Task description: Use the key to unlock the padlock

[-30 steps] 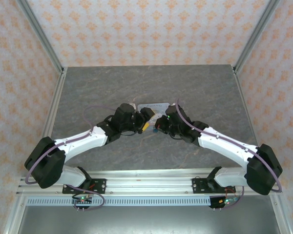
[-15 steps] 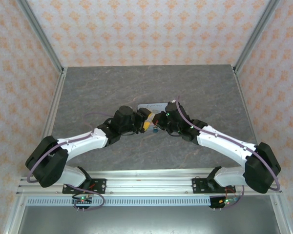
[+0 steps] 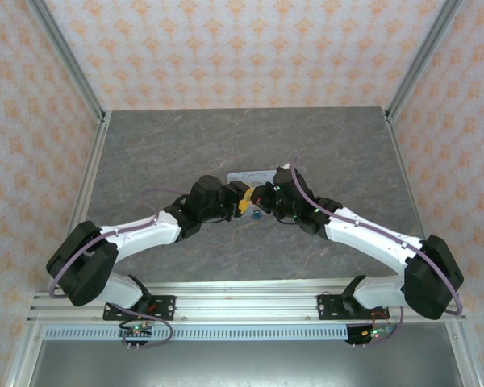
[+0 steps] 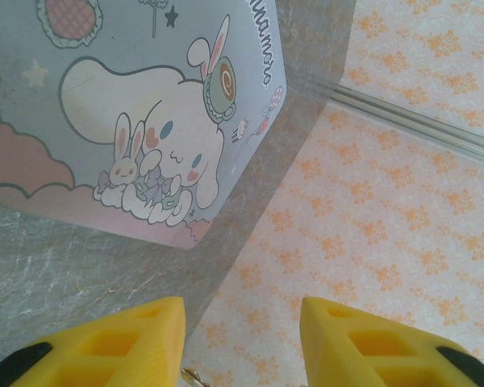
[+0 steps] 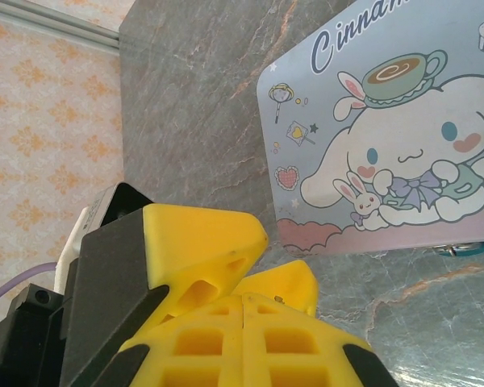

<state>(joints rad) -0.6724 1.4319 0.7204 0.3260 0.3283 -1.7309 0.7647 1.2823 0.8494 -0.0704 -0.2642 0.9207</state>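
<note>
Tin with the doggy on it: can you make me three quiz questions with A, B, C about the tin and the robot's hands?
1. Where is the tin?
A. flat on the grey table
B. inside a gripper
C. stuck on the wall

2. What colour is the cartoon dog?
A. white
B. green
C. black

3. How do the fingers of the right gripper stand?
A. wide apart
B. pressed together
C. around the tin

Answers:
1. A, the tin lies on the table.
2. A, its body is white.
3. B, no gap shows between them.

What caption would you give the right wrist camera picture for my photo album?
Yellow right gripper, shut, beside a pastel cartoon-dog tin lying on the grey marbled table.
</note>
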